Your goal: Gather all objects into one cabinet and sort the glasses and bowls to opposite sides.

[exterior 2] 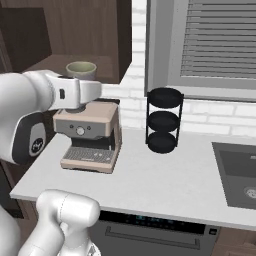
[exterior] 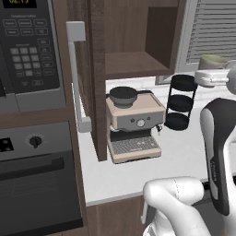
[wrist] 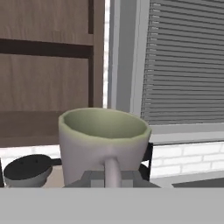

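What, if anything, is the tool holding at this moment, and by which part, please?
The tool is shut on the cream-white mug, gripping it by its handle, which runs down between the fingertips. The mug is upright in the air.

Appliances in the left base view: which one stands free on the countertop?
The beige espresso machine, on the white countertop beside the black three-tier rack. The black microwave and black oven are built into the wall.

Open cabinet shelf bare and reachable from the front. Beneath its edge, espresso machine on the desk, blocking low approach. Three-tier black rack just right of the machine, before the window blinds. Wide bare desk between rack and sink.
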